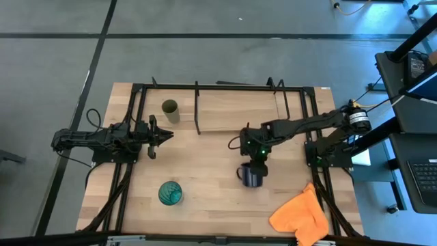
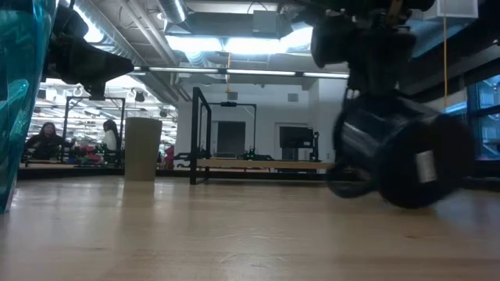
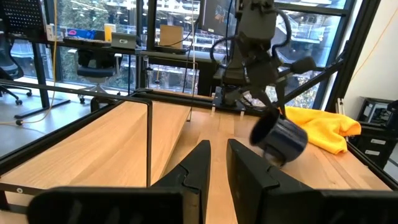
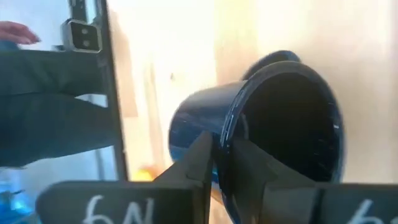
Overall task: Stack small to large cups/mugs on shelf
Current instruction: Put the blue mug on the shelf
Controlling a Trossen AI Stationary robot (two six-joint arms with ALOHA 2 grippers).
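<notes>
My right gripper [image 1: 256, 162] is shut on the dark navy mug [image 1: 251, 176] near the table's middle. The mug also shows tilted in the low view [image 2: 398, 160] and the left wrist view [image 3: 280, 140]. The small olive-tan cup [image 1: 169, 109] stands upright on the tabletop, just left of the shelf board [image 1: 232, 109]. The teal-green tumbler [image 1: 170, 193] stands on the tabletop near the near edge, mouth up. My left gripper [image 1: 164, 134] waits at the table's left, level, fingers open by a narrow gap [image 3: 216, 152], touching nothing. My right gripper pinches the mug's rim [image 4: 227, 134], one finger inside the mouth and one outside on the wall. The fingers come from above, pointing down. The mug hangs tilted below them, base toward the near edge; whether it touches the tabletop, I cannot tell.
An orange cloth [image 1: 300, 215] lies at the near right corner. The shelf's black rod frame [image 1: 198, 109] has upright dividers across the board, and outer rods run along both table sides. Bare wood lies between the tumbler and the mug.
</notes>
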